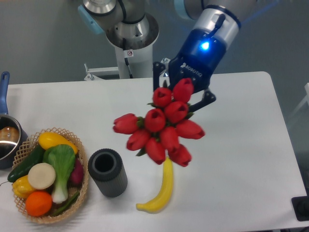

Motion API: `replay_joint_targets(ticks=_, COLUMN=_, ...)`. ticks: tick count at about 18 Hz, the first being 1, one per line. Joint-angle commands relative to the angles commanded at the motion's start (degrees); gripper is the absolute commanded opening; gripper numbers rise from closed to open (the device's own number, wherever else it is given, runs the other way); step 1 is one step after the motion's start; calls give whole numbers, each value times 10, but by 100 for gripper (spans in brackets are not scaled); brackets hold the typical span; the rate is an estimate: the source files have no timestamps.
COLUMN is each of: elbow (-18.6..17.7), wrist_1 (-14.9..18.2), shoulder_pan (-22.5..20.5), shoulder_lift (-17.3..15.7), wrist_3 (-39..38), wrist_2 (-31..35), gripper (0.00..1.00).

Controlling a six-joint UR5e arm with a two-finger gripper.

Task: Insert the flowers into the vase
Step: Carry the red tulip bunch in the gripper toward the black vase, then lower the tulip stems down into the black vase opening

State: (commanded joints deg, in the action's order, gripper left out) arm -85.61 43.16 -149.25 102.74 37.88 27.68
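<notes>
Nearest the camera, a yellow banana (161, 192) lies on the white table (241, 159) close to the front edge, its upper tip tucked under the lowest tulip buds. Just left of it stands the vase (107, 172), dark grey and ribbed, upright, its round hollow centre showing nothing inside. Bare tabletop separates the vase from the banana, and a narrower strip separates it from the wicker basket (83, 191) at the front left corner. That basket holds a green cucumber, yellow peppers, an orange, a leafy green, a pale round slice and something purple. Behind the basket, at the left edge, a metal pot (8, 137) with a blue handle is partly cut off by the frame.

Flowers (161, 124), a wide cluster of glossy red buds, hang in the air above the middle of the table, up and right of the vase and not touching it. Their stems run up into the gripper (186, 92), whose fingers are closed around them. Open white surface stretches to the right and far edges.
</notes>
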Motion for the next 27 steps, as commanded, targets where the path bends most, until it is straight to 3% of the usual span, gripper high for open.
replay_joint_targets(ticks=9, elbow=9, wrist_1=-47, shoulder_pan=71, shoulder_lift=35, wrist_3=32, wrist_2=1, gripper=25)
replay_joint_targets(ticks=27, elbow=18, wrist_1=-49, shoulder_pan=110, shoulder_lift=80, wrist_3=47, wrist_2=-23, gripper=25)
